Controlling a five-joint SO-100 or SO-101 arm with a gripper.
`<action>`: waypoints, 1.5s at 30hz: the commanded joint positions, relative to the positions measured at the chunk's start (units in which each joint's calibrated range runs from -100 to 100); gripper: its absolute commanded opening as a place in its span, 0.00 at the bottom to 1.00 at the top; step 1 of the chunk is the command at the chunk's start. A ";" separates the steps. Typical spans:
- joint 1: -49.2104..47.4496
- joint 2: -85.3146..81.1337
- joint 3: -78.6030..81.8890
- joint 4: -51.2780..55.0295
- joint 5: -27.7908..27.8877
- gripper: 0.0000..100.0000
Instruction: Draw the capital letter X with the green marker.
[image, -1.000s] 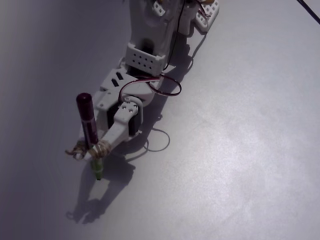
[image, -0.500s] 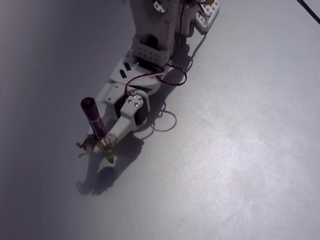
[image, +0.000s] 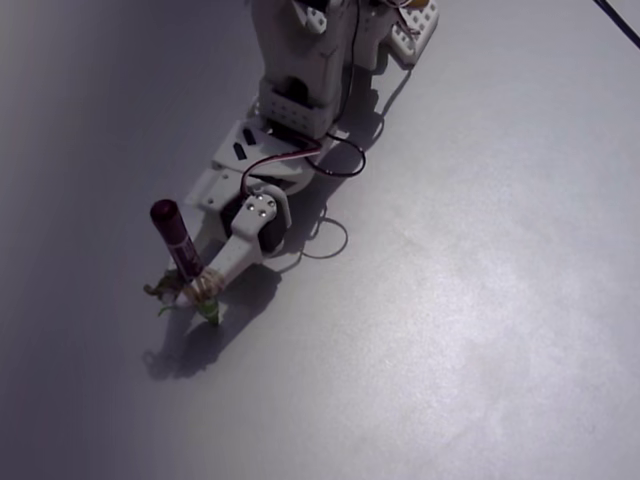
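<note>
The green marker stands nearly upright in the fixed view, its dark maroon rear end up and its light green tip down on the pale table surface. My white gripper is shut on the marker's lower part, reaching down from the arm at the top centre. A small green mark shows just left of the tip; I cannot tell its shape. No drawn letter X is visible; the gripper and its shadow hide the surface under the tip.
The arm's white body and a looping red and black cable fill the top centre. The cable's thin looped shadow lies on the table. A dark cable crosses the top right corner.
</note>
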 joint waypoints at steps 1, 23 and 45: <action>0.43 -0.22 0.59 -1.46 0.05 0.01; 4.24 -15.54 12.71 -0.56 -0.78 0.01; -17.56 -73.38 15.86 86.08 -39.32 0.01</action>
